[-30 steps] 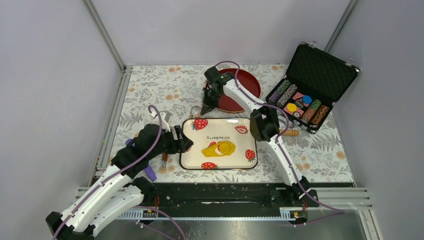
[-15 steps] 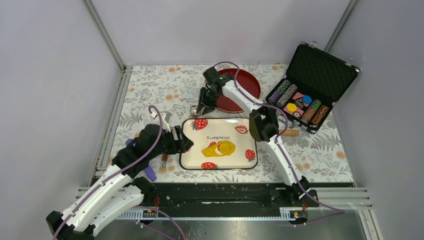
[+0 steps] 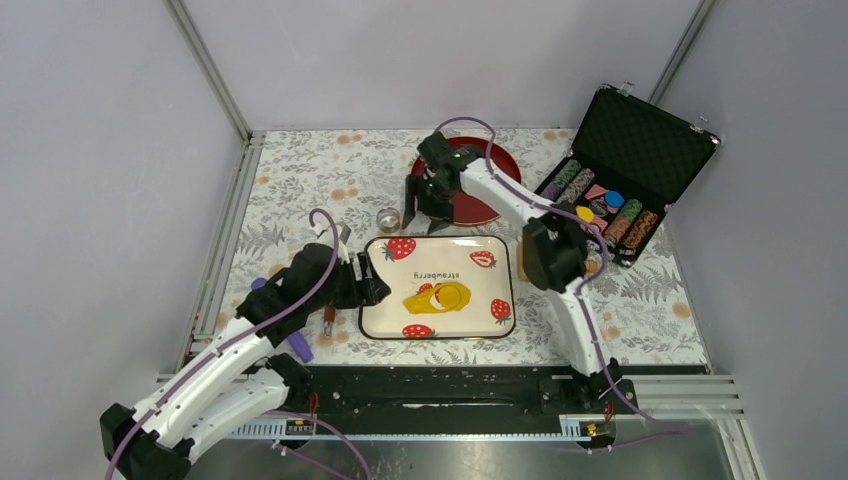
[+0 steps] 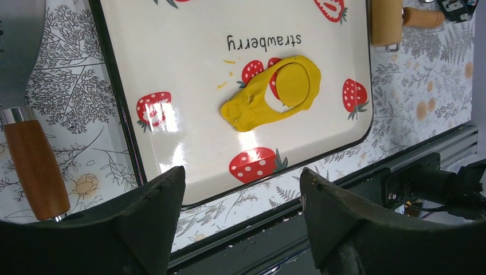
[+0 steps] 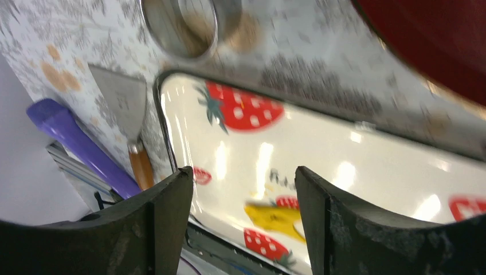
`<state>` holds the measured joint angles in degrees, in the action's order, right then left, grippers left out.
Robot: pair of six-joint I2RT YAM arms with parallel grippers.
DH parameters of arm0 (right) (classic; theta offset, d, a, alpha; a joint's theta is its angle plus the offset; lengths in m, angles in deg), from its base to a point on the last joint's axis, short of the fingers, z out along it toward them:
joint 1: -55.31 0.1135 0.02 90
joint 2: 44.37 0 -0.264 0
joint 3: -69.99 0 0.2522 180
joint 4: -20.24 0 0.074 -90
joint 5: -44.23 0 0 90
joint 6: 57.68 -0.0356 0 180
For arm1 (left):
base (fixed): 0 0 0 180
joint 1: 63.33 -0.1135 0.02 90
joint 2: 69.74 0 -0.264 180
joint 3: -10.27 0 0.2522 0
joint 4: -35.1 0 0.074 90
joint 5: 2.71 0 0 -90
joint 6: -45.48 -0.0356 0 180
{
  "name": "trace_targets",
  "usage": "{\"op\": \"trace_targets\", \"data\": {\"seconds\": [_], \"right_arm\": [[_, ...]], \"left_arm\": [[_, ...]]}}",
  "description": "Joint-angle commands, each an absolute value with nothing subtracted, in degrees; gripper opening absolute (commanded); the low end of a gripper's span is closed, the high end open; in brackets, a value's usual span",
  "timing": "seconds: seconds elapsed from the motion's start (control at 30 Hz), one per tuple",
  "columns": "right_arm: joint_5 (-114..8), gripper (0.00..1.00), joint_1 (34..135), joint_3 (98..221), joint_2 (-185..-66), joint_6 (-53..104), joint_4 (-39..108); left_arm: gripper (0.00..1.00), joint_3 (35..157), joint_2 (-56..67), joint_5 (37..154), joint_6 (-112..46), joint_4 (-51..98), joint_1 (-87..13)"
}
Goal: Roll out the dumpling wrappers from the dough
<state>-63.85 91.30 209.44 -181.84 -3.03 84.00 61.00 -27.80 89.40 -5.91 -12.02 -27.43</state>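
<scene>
the dough (image 3: 430, 301) is seen flattened on the strawberry tray (image 3: 495, 275), just toward 6 o'clock of its centre, with a round dumpling wrapper (image 3: 453, 295) cut at its 3 o'clock end. the left gripper (image 3: 372, 287) is held spread and empty at the tray's 9 o'clock edge. the right gripper (image 3: 424, 212) is spread and empty at 12 o'clock, with the metal ring (image 3: 388, 219) just beside it.

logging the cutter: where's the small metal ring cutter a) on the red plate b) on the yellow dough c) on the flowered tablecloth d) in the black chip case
c: the small metal ring cutter rests on the flowered tablecloth, just beyond the white strawberry tray's far left corner
</scene>
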Motion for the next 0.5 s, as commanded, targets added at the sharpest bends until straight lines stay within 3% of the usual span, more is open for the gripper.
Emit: {"op": "trace_targets", "data": {"seconds": [0.0,0.23,0.47], "right_arm": [[-61.19,0.74,90.92,194.64,-164.09,-0.09,78.32],[-62.81,0.75,84.9,164.45,-142.57,0.34,70.04],[-63.59,0.76,78.82,143.7,-127.47,4.11,69.82]], "left_arm": [[0.73,63.33,-25.79,91.28,-5.56,-9.9,-27.8],[0.73,61.84,-22.72,93.76,-3.48,-7.27,-27.74],[0.72,59.85,-17.82,98.76,-1.28,-2.1,-27.74]]}}
